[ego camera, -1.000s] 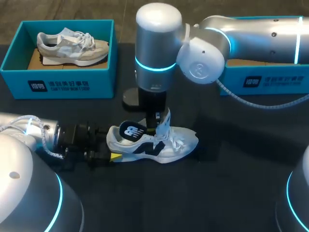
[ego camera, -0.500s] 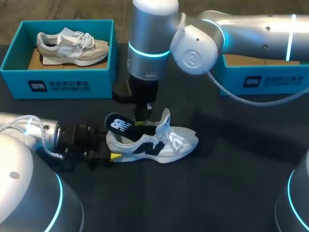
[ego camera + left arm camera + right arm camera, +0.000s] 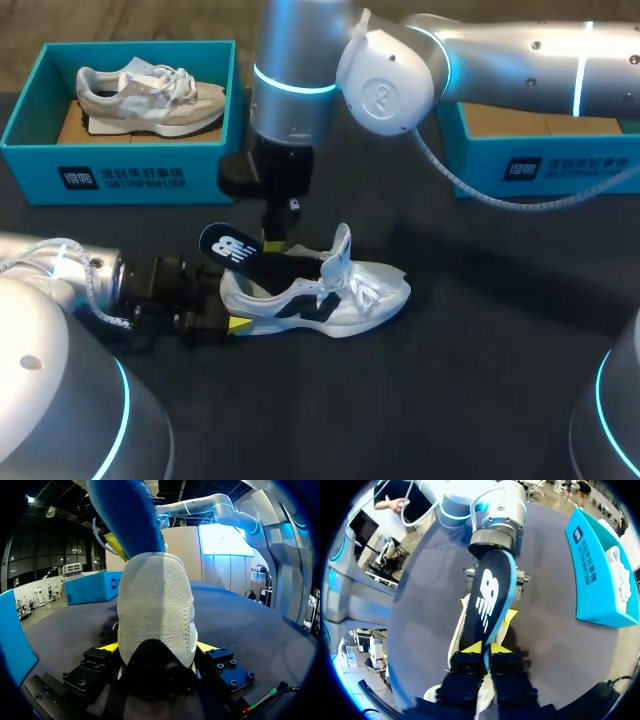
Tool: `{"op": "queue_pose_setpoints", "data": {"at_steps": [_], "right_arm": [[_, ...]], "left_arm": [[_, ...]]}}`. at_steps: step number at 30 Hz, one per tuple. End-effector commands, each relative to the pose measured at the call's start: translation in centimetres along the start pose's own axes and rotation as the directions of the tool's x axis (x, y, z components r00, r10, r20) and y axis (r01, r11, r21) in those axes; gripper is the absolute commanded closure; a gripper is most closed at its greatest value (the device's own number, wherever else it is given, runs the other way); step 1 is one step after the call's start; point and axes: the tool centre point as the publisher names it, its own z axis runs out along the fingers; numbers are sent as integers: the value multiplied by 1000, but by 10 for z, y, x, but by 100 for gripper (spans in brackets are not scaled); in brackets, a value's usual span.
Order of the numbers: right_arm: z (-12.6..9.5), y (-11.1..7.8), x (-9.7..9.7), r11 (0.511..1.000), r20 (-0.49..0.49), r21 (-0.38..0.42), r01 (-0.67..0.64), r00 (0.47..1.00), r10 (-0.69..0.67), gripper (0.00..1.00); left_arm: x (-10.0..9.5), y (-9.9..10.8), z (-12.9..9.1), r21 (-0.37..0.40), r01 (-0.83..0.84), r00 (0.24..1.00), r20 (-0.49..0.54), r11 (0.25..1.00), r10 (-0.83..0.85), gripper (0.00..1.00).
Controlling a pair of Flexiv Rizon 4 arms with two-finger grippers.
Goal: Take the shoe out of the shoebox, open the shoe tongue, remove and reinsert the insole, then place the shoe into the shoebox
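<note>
A white shoe (image 3: pixel 345 290) with dark side marks lies on its sole mid-table, tongue standing up. My left gripper (image 3: pixel 235 322) comes in low from the left and is shut on the shoe's heel (image 3: pixel 155 610), a yellow fingertip (image 3: pixel 111 646) pressed to each side. My right gripper (image 3: pixel 272 238) hangs above the heel, shut on the dark blue insole (image 3: pixel 235 250). The insole (image 3: pixel 487 595) slants up out of the shoe (image 3: pixel 456 640) and past the heel, its edge pinched between the right gripper's (image 3: pixel 485 649) yellow tips. In the left wrist view the insole (image 3: pixel 125 515) rises above the heel.
A teal shoebox (image 3: pixel 120 165) at the back left holds a grey shoe (image 3: pixel 150 95). A second teal shoebox (image 3: pixel 560 160) stands at the back right, partly behind my right arm. The dark table in front of the shoe is bare.
My right gripper has risen and moved left, drawing the insole further out of the shoe and over the heel. The left gripper and the shoe have stayed put.
</note>
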Motion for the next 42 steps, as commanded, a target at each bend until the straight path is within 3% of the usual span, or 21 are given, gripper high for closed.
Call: {"op": "queue_pose_setpoints", "data": {"at_steps": [1,5,10,12,15,16,19,22,29,42], "right_arm": [[2,-2,2,999,-18,-30,-17,1000,17,57],[-2,-5,5,996,-58,-62,-64,997,60,50],[-4,-6,7,974,-112,-155,-163,983,147,50],[-4,-7,7,957,-124,-204,-208,975,185,42],[-7,-10,7,917,-141,-275,-291,955,261,44],[-8,-10,7,906,-149,-299,-301,952,267,50],[-11,-9,7,881,-164,-335,-335,941,296,44],[-13,-6,6,848,-179,-392,-357,934,310,47],[-8,2,7,812,-249,-433,-391,918,309,47],[4,10,5,766,-283,-481,-427,902,325,51]], "left_arm": [[1,4,-1,0,-1,1000,1,1000,1,100],[1,4,-1,0,-1,1000,1,1000,1,100],[1,4,-1,0,-1,1000,1,1000,1,100],[1,4,-1,0,-1,1000,1,1000,1,100],[1,4,-1,0,-1,1000,1,1000,1,100],[1,4,-1,0,-1,1000,1,1000,1,100],[1,4,-1,0,-1,1000,1,1000,1,100],[1,4,-1,0,-1,1000,1,1000,1,100],[1,4,-1,0,-1,1000,1,1000,1,100],[1,4,-1,0,-1,1000,1,1000,1,100]]}}
